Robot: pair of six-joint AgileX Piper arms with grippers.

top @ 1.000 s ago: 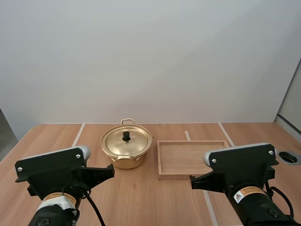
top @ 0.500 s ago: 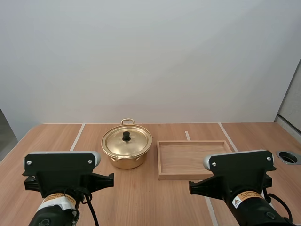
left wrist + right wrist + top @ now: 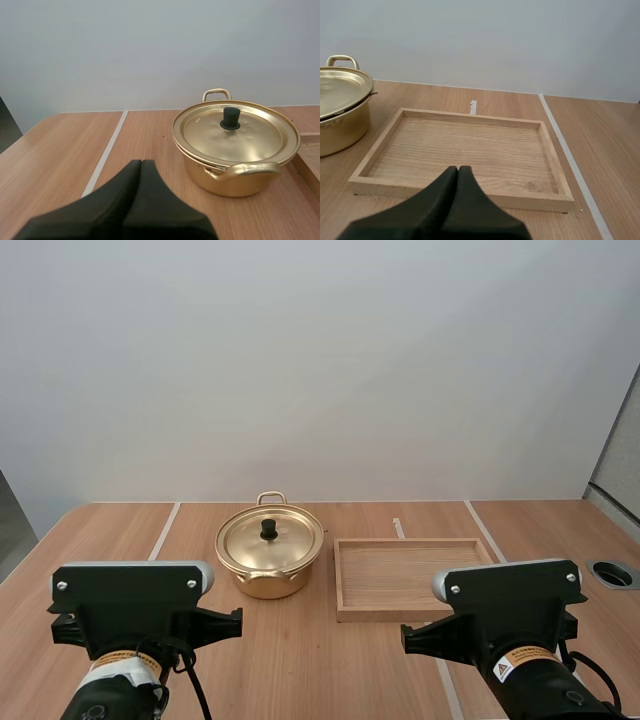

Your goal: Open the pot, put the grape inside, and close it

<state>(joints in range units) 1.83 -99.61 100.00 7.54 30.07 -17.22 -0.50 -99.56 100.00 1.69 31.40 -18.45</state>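
Note:
A gold pot (image 3: 270, 558) stands on the wooden table at mid-depth, its lid (image 3: 270, 537) on, with a black knob (image 3: 269, 529) at the centre. In the left wrist view the pot (image 3: 235, 162) sits ahead and to the right of my left gripper (image 3: 141, 162), well apart from it. The left fingers lie together as one dark wedge, shut on nothing. My right gripper (image 3: 458, 169) is shut the same way and hovers at the near rim of the wooden tray (image 3: 470, 118), with the pot (image 3: 342, 117) off to its left.
The shallow wooden tray (image 3: 338, 575) lies just right of the pot. Pale seam lines cross the tabletop. A round hole (image 3: 612, 574) is set in the table near its right edge. Both arms sit near the table's front edge.
One second ago my left wrist was tilted; it has rolled level. The right arm sank slightly. Nothing has moved in the last half second.

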